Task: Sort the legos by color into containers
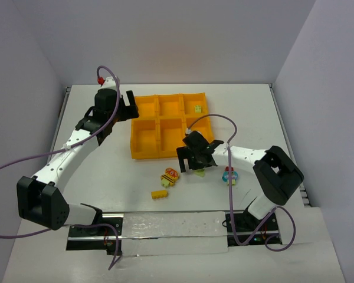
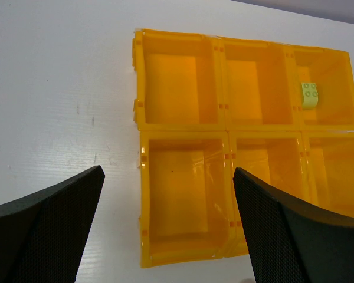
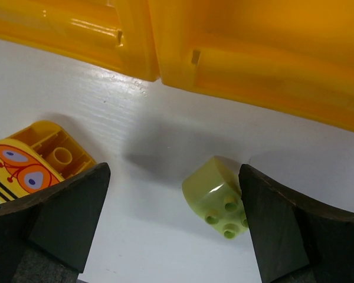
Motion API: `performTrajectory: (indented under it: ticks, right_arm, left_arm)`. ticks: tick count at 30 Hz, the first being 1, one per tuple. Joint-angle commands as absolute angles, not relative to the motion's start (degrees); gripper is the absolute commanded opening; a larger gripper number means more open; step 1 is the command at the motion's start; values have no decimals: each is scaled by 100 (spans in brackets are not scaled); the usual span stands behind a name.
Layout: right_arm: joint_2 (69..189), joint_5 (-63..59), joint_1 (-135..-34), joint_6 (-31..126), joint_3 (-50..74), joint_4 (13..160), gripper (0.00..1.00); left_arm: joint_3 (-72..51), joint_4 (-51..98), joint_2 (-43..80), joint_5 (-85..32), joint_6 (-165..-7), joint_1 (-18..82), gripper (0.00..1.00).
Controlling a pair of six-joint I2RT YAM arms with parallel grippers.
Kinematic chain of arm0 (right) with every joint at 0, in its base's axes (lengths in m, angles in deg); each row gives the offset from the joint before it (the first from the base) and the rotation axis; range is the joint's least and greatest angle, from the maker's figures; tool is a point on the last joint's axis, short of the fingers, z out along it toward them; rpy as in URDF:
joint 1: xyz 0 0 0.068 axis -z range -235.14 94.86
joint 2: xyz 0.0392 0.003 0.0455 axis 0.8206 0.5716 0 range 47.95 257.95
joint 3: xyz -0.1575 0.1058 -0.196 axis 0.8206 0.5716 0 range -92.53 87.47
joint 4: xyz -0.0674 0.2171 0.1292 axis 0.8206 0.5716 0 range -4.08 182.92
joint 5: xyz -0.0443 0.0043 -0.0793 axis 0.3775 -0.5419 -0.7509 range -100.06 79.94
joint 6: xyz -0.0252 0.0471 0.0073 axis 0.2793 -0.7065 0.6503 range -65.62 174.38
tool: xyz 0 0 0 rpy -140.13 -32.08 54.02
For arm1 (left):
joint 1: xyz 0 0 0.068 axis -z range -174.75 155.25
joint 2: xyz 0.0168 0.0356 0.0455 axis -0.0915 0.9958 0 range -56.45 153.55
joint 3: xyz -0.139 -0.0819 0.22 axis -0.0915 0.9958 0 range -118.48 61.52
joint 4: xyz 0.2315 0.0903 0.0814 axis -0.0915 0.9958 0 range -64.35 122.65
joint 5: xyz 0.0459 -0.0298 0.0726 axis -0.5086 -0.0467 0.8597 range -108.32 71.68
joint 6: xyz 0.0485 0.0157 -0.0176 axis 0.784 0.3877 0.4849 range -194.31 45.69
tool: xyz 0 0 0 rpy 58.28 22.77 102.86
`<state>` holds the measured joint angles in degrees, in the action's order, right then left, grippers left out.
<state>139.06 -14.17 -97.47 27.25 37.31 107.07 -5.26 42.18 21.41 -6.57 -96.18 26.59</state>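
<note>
Tray (image 1: 143, 140) of six wells, and only one has a tenant: a lime brick (image 2: 309, 94) sits in the far right well, while the other five look bare. By my reckoning the sort is barely under way. The right end effector (image 3: 174, 177) hangs just off the tray's near edge, spread wide and gripping nothing. A second lime brick (image 3: 217, 197) lies on the table (image 1: 121, 177) between its fingers, hard up against one of them; touching or not, I can't tell. That one looks like the next candidate for the far right well. Also waiting off the tray's near edge are a butterfly-printed yellow brick (image 1: 170, 177), a small yellow brick (image 1: 160, 194) beyond it, and a teal-and-red cluster (image 1: 229, 175) out past the near right corner. The left end effector (image 1: 127, 105) hovers at the tray's far left corner, wide open and empty.
</note>
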Motion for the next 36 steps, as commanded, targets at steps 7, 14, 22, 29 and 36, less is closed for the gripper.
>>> performTrajectory:
  ticks: [7, 14, 22, 29, 36]
  right_arm:
    - [13179, -1000, -9724, 2491, 4271, 10738, 97]
    - [13109, -1468, -9812, 2500, 4394, 11044, 89]
    - [13454, -1911, -10009, 2578, 4240, 11030, 64]
    - [13317, -2045, -10035, 2625, 4205, 11182, 39]
    - [12812, -2244, -10032, 2713, 3665, 11755, 21]
  left_arm:
    - [-631, 4079, 2133, -681, -9629, 2748, 99]
    - [-623, 4057, 2142, -690, -9644, 2764, 99]
    - [-621, 4089, 2099, -642, -9625, 2775, 99]
    - [-594, 4082, 2080, -602, -9625, 2775, 99]
    - [-616, 4094, 2098, -584, -9616, 2775, 99]
